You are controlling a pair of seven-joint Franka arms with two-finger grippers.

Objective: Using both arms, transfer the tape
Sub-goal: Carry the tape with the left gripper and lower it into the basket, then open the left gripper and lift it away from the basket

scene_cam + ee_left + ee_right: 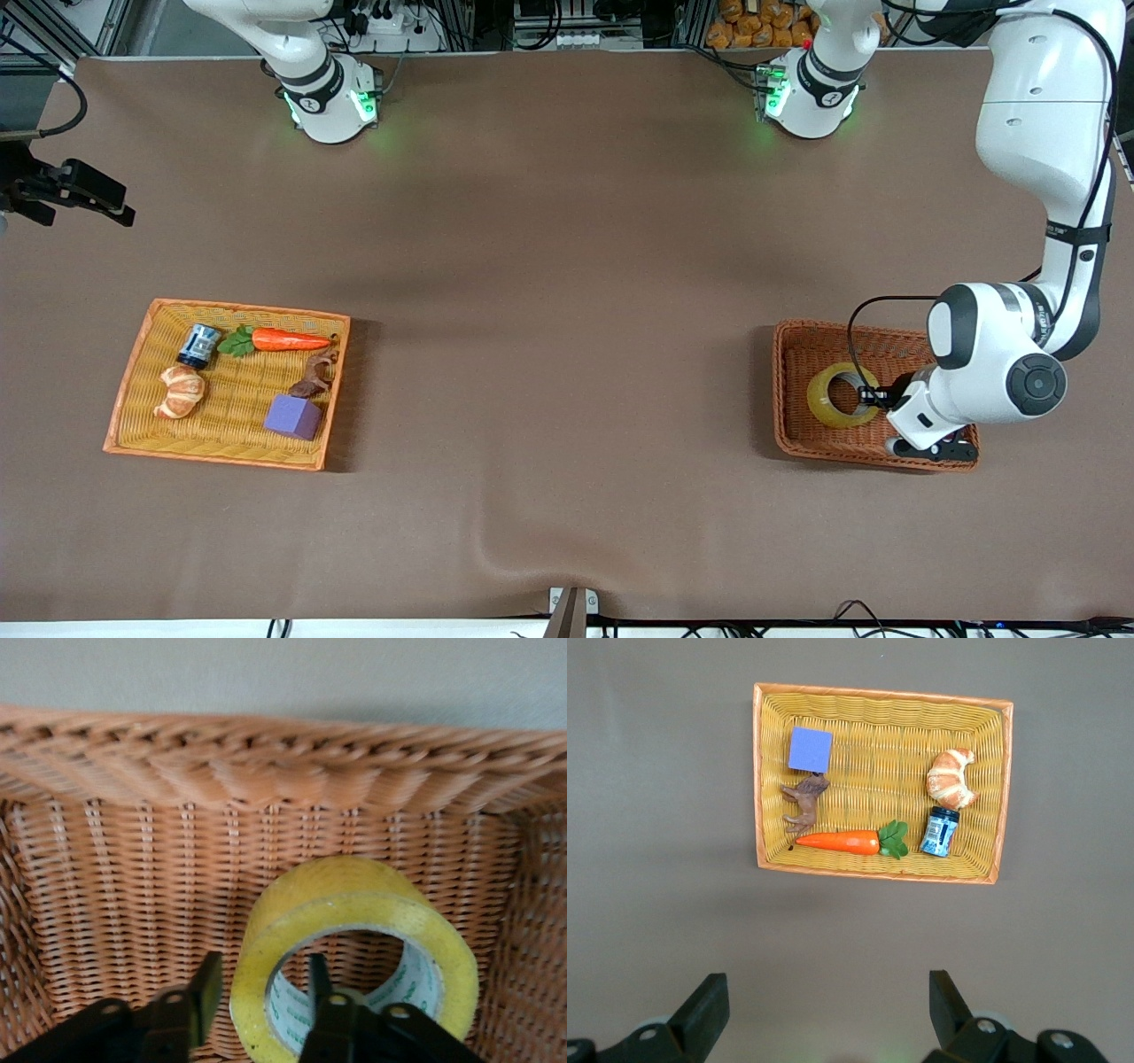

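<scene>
Straddling the tape [354, 939] wall, the left gripper [261, 992] looks half-closed; light, stiff, slick ring. Right gripper [824, 1010] waits wide.

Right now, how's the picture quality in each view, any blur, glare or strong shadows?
Front view: evenly lit and sharp, with soft shadows beside both baskets and green glow at the arm bases. Left wrist view: the tape and wicker basket look slightly soft, the left hand dark at the edge. Right wrist view: the yellow basket is crisp, no glare, the right hand in shade.
</scene>
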